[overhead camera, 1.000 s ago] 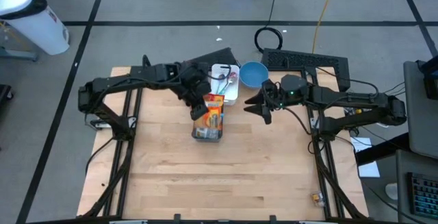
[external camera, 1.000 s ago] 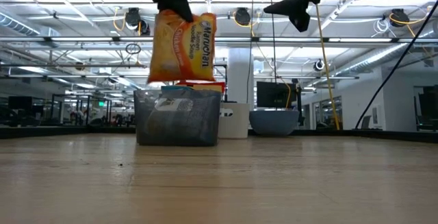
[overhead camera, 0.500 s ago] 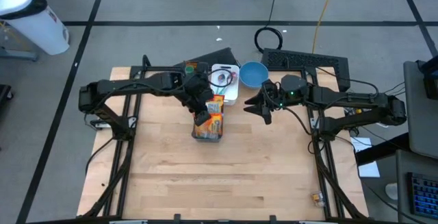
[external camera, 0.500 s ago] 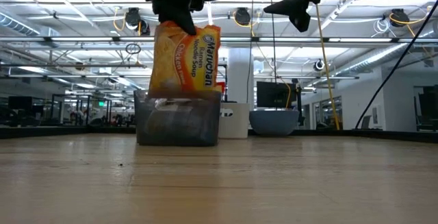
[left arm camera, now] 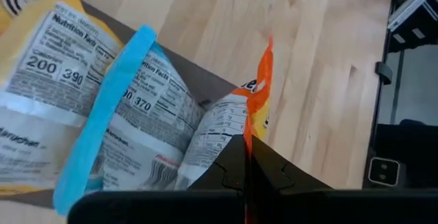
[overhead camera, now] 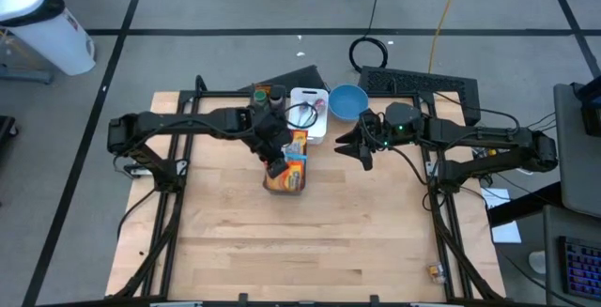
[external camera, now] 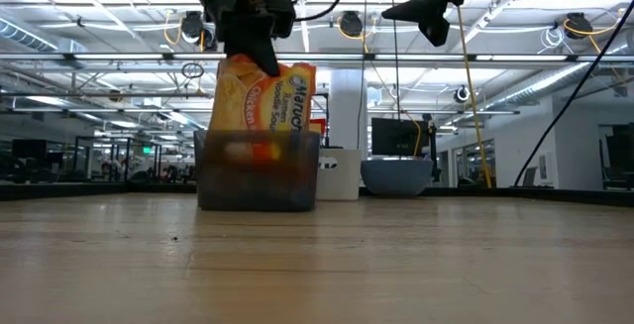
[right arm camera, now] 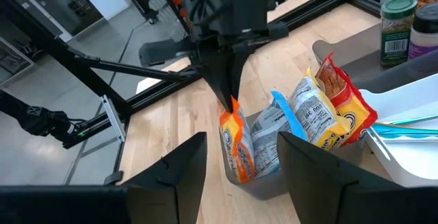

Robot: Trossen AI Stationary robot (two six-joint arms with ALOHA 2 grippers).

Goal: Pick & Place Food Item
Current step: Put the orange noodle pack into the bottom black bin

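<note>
Over the bin [external camera: 258, 170], left arm's fingers [external camera: 260, 54] pinched.

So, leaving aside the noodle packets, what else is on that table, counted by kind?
Grey bins: 2
Blue bowl: 1
White tray: 1
Jars: 2
Total: 6

The left arm reaches in from nine o'clock toward the middle of the counter, and its left gripper [overhead camera: 273, 164] points downward with the jaws pressed tight together. The right arm comes in from three o'clock and is held high, well apart from the left one. Its right gripper [overhead camera: 353, 145] points toward nine o'clock and its jaws stand partly apart, with nothing between them.
</note>
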